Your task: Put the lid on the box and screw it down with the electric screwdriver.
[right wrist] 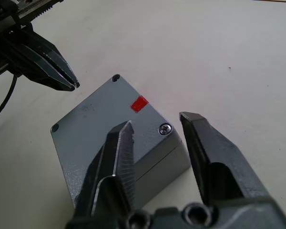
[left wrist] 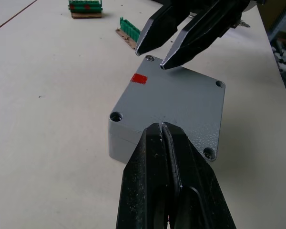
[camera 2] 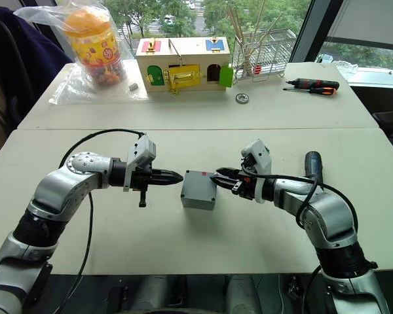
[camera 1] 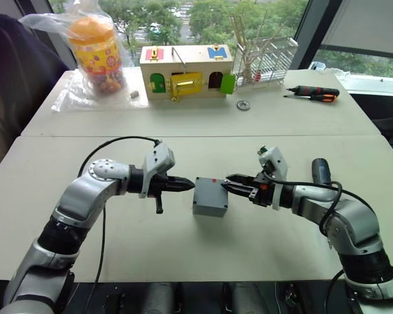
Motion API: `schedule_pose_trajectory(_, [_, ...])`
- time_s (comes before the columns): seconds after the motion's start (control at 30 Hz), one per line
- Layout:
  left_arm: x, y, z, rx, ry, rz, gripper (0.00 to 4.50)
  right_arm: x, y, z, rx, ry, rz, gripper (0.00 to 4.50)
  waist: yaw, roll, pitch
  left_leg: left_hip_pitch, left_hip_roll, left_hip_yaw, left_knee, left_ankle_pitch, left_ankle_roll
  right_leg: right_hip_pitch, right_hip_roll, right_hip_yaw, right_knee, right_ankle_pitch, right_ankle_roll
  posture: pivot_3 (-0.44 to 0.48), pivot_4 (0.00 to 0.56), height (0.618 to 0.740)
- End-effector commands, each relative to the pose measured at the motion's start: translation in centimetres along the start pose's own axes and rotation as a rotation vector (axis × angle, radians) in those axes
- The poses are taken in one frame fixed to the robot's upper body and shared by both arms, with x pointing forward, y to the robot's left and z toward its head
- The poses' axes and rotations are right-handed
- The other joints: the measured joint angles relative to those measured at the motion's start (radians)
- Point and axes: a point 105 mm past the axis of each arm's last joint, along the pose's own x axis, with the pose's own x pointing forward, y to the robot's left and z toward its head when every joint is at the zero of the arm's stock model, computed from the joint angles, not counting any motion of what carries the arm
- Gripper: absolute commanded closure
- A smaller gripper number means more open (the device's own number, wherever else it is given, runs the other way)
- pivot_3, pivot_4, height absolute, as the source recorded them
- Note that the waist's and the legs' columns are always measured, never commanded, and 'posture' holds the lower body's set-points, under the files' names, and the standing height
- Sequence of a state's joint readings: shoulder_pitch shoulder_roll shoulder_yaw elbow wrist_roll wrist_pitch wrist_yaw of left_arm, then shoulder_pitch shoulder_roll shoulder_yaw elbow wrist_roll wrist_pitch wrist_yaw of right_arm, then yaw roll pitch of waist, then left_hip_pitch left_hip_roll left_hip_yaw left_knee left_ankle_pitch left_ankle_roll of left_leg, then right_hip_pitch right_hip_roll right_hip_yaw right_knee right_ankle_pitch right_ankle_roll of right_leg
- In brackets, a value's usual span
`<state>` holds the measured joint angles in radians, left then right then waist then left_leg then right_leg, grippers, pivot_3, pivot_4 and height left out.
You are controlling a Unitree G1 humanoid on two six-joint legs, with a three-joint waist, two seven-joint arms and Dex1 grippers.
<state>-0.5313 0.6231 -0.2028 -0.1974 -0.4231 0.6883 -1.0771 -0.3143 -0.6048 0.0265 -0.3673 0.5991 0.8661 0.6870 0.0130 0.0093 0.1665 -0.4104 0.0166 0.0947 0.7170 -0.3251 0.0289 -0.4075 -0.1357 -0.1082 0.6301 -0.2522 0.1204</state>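
Lid [left wrist: 174,107] sits on the box [camera 1: 209,197] at centre frame, one screw in a corner. Left gripper [camera 1: 188,184] is closed and empty beside it; right gripper [right wrist: 157,129] is parted, empty, over that corner

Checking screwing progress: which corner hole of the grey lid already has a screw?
The corner beside the red mark, by the right end effector: a silver screw sits there. The other visible holes are empty.
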Motion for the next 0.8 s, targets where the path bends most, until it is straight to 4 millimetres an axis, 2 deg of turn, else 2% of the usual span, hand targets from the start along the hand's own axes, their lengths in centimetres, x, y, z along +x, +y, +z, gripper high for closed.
schedule_pose_trajectory(0.03, [-0.1,-0.1,0.8,0.028,-0.022,-0.003,4.50,-0.9,-0.2,1.6,-0.052,-0.032,-0.019,1.10,0.000,0.000,0.000,0.000,0.000,0.000,0.000,0.000,0.000,0.000,0.000,0.000,0.000,0.000,0.000,0.000,0.150,0.711])
schedule_pose_trajectory(0.1, [-0.1,-0.1,1.0,0.031,-0.029,-0.006,4.50,-2.1,-1.0,2.7,-0.054,-0.049,-0.055,0.32,0.000,0.000,0.000,0.000,0.000,0.000,0.000,0.000,0.000,0.000,0.000,0.000,0.000,0.000,0.000,0.000,0.150,0.711])
schedule_pose_trajectory(0.2, [0.0,-0.2,1.7,0.042,-0.050,-0.018,4.50,-4.7,-2.6,5.3,-0.029,-0.092,-0.146,0.32,0.000,0.000,0.000,0.000,0.000,0.000,0.000,0.000,0.000,0.000,0.000,0.000,0.000,0.000,0.000,0.000,0.150,0.711])
schedule_pose_trajectory(0.27, [0.5,-0.5,2.6,0.078,-0.066,-0.052,4.50,-8.1,-5.1,6.6,0.008,-0.029,-0.284,0.32,0.003,0.001,0.000,0.000,0.000,0.000,0.000,0.000,0.000,0.000,0.000,0.000,0.000,0.000,0.000,0.000,0.150,0.711])
schedule_pose_trajectory(0.33, [1.0,-1.1,3.3,0.109,-0.082,-0.087,4.50,-10.7,-6.2,7.2,0.054,0.044,-0.361,0.14,0.006,0.000,0.000,-0.001,0.000,-0.001,0.001,0.000,0.000,0.000,-0.001,0.000,0.000,0.000,0.000,0.000,0.150,0.711])
schedule_pose_trajectory(0.37, [1.2,-1.2,3.5,0.115,-0.087,-0.095,4.50,-11.2,-6.4,7.3,0.069,0.062,-0.374,0.14,0.005,0.000,0.000,-0.001,0.000,-0.001,0.001,0.000,0.000,0.000,-0.001,-0.001,-0.001,0.000,0.000,0.000,0.150,0.711])
schedule_pose_trajectory(0.47, [2.0,-2.2,4.3,0.153,-0.109,-0.145,4.50,-14.1,-8.4,6.1,0.196,0.208,-0.537,0.14,-0.004,0.000,0.000,0.000,0.000,0.000,-0.001,0.000,0.001,0.000,-0.001,-0.001,-0.001,0.000,0.000,0.000,0.150,0.711])
schedule_pose_trajectory(0.6, [2.9,-3.6,4.8,0.196,-0.139,-0.178,4.50,-17.0,-9.3,3.5,0.443,0.330,-0.593,0.14,-0.003,0.000,0.000,0.000,0.000,0.002,-0.001,0.000,0.001,-0.002,-0.001,0.001,-0.001,0.000,0.000,0.000,0.150,0.711])
schedule_pose_trajectory(0.7, [3.3,-4.6,4.9,0.198,-0.155,-0.188,4.50,-18.5,-9.7,1.6,0.545,0.404,-0.627,0.14,0.000,0.000,0.000,0.000,0.000,0.002,-0.001,-0.001,0.001,-0.002,-0.002,0.002,-0.001,0.000,0.000,0.000,0.150,0.711])
schedule_pose_trajectory(0.8, [3.7,-5.2,4.7,0.181,-0.172,-0.180,4.50,-19.0,-9.3,-0.2,0.583,0.502,-0.631,0.14,-0.001,0.000,0.000,0.000,0.000,0.002,0.000,-0.001,0.002,-0.001,-0.003,0.002,-0.001,0.000,0.000,0.000,0.150,0.711])
